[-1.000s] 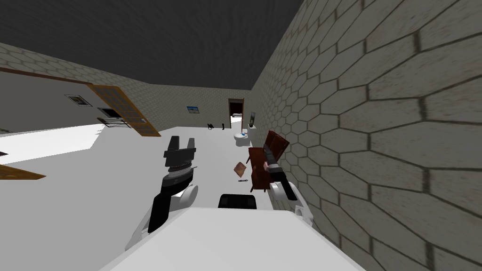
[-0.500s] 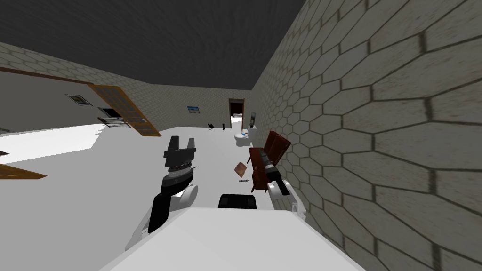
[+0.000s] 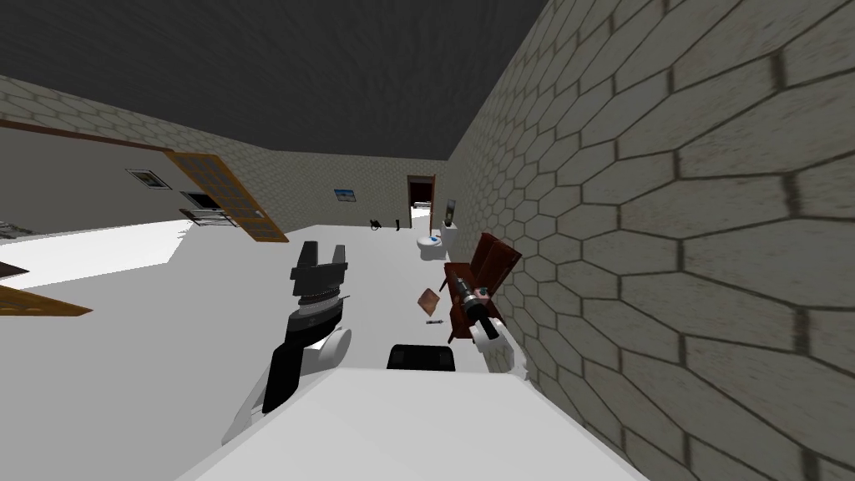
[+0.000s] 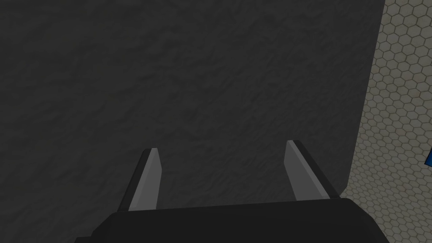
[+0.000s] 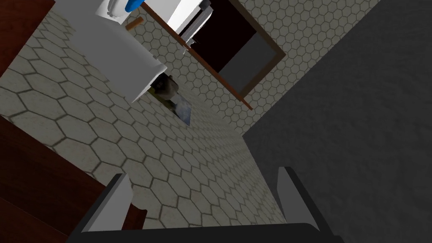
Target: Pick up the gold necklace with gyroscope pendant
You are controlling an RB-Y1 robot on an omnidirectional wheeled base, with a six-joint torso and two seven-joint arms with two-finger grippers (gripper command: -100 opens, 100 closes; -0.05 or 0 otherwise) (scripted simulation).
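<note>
left gripper [image 4: 222,146] and right gripper [image 5: 203,172]: fingers spread, empty; right one by the brown cabinet [image 3: 494,253].

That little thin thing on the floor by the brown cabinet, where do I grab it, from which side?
Probably its middle, from above: the thin thing lies flat on the white floor, so the open right gripper should straddle its narrow width. Finer detail is too small to tell.

A reddish-brown wooden cabinet [image 3: 493,255] stands against the hexagon-tiled wall [image 3: 668,209], right of centre. Above it sits what looks like a white toilet [image 3: 429,245], then a doorway [image 3: 420,200]. A panelled wooden door [image 3: 225,196] shows at upper left.
</note>
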